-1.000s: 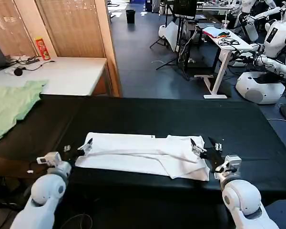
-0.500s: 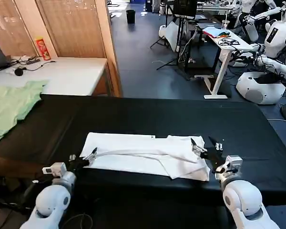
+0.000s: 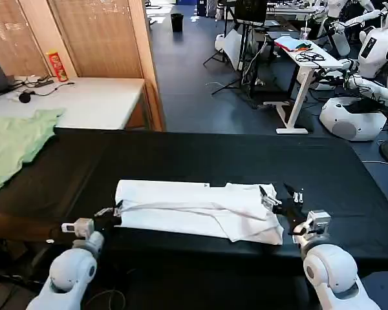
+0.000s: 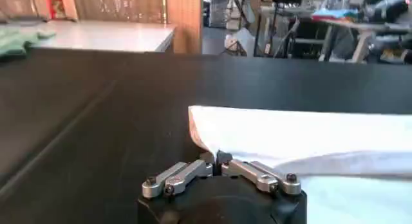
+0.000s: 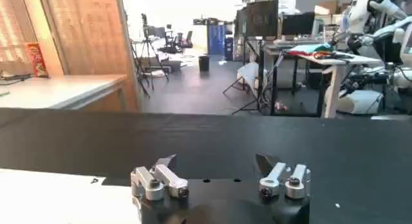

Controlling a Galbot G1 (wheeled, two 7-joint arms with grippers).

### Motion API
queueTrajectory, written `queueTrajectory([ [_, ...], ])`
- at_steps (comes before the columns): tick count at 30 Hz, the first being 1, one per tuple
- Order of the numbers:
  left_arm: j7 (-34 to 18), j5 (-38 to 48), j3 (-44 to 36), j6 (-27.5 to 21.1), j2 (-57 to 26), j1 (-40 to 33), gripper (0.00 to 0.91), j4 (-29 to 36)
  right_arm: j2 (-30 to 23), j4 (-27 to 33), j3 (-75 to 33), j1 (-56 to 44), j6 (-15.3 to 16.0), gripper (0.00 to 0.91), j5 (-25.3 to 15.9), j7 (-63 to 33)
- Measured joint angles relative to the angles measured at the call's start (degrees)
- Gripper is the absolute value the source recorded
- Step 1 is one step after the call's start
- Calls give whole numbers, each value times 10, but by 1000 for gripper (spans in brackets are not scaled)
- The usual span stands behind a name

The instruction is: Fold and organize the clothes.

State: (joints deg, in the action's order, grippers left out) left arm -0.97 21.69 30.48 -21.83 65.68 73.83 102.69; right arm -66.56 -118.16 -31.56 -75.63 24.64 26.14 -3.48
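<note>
The white T-shirt (image 3: 197, 210) lies folded into a long band near the front edge of the black table (image 3: 200, 155). At its left end the left gripper (image 3: 115, 211) is clenched on a corner of the cloth. At the right end, the right gripper (image 3: 279, 200) stands released, fingers spread, just beside the shirt. A pale green garment (image 3: 16, 139) rests far left.

We were in a robotics lab. Behind our black work table (image 3: 181, 155) stood several white humanoid robots (image 3: 368, 71), a white desk with cables (image 3: 307, 55), tripods and stands (image 3: 239, 45), and a dark monitor (image 5: 261, 18). On the side there were wooden slatted panels (image 3: 97, 35) and a white counter (image 3: 84, 100).
</note>
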Motion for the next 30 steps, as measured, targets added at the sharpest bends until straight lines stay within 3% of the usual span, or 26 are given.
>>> queueTrajectory([
  [6,10,-95,27,60,-49,1,0,-22,-6,-3,2,-3,0,878,-2,-1],
  [13,9,-115,77,104,-153,15,0,-46,-21,-4,8,-6,0,878,-11,-2],
  [21,6,-75,59,62,-134,29,0,14,-26,-13,-2,-21,0,878,-20,-2],
  [30,-38,29,-54,8,-30,-3,0,116,-35,-17,-15,-39,-1,878,-31,-2],
])
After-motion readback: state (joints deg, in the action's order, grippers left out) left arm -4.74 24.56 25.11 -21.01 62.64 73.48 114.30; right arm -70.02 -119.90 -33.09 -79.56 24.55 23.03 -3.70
